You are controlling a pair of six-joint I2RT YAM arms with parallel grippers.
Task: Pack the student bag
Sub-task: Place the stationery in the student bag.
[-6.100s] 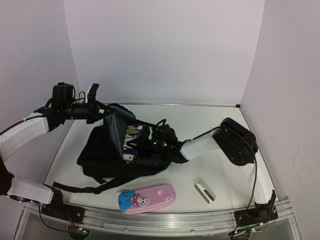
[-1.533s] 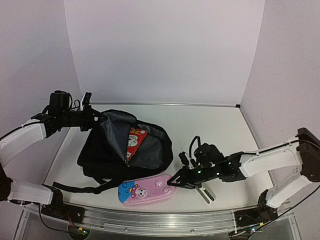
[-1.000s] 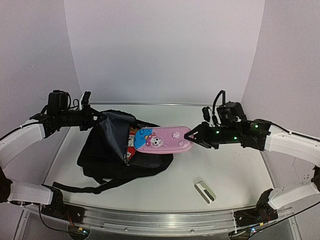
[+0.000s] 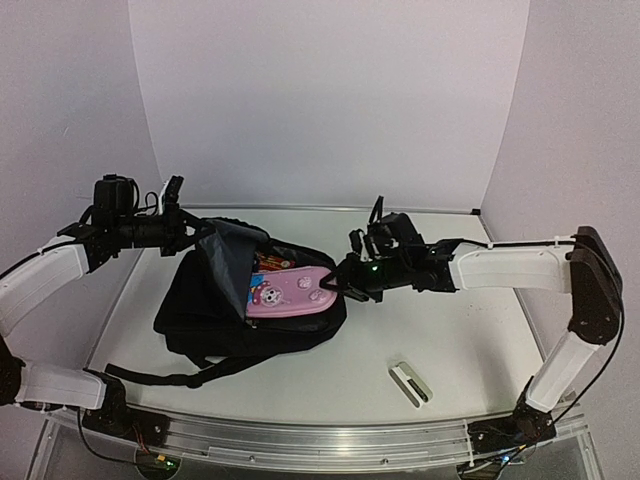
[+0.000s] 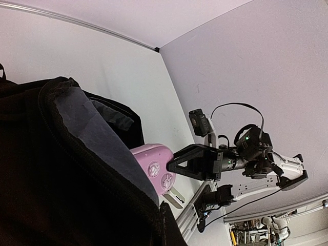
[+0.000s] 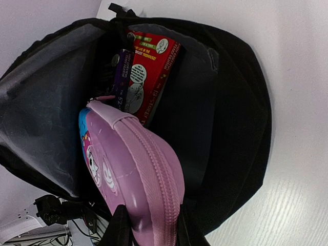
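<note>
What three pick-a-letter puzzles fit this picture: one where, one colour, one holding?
1. Where is the pink zip-up cartoon pencil case?
A. flat on the table
B. partway inside the big black fabric backpack
C. on the wall
2. What colour is the printed packet deeper inside?
A. green
B. red
C. yellow
3. What is the right gripper doing?
A. open, empty
B. pointing up
C. gripping the pencil case

Answers:
1. B, one end sits in the bag's opening.
2. B, the right wrist view shows red.
3. C, it pinches the case's end.
</note>
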